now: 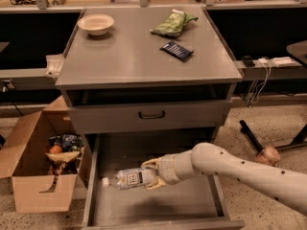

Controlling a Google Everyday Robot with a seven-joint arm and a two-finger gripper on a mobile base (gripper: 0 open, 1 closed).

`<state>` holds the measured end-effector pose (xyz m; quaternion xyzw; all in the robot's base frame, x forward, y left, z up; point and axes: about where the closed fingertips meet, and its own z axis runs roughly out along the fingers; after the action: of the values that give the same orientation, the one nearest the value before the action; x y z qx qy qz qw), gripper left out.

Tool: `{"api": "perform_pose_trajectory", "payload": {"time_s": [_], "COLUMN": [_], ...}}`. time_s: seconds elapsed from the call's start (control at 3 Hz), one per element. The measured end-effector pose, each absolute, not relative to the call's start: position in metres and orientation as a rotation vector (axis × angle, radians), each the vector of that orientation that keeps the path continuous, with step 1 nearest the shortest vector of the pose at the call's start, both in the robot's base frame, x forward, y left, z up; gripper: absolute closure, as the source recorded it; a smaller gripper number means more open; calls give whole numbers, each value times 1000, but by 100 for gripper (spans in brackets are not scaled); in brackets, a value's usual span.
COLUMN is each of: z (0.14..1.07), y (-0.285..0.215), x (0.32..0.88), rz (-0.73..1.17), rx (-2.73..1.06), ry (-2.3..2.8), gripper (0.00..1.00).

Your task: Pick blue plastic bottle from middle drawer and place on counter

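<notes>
The blue plastic bottle (128, 178) is clear with a white cap and a white-and-dark-blue label. It lies level, cap to the left, held a little above the floor of the open middle drawer (192, 202). My gripper (152, 175) is shut on the bottle's right end, one finger above and one below. My white arm reaches in from the lower right. The grey counter (129, 56) tops the cabinet above.
On the counter are a cream bowl (96, 24), a green snack bag (172, 23) and a dark packet (176, 50). A shut drawer front with a black handle (151, 114) sits above the open drawer. An open cardboard box (36, 166) with clutter stands on the floor at left.
</notes>
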<state>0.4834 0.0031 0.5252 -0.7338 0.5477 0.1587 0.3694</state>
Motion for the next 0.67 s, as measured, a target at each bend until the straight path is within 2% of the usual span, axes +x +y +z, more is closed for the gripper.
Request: {"api": "perform_pose_trajectory", "payload": {"time_s": [0.67], "z": [545], "y": [3], "x": [480], "rz": [435], "rx": [-1846], "ry": [1378], "gripper": [100]}}
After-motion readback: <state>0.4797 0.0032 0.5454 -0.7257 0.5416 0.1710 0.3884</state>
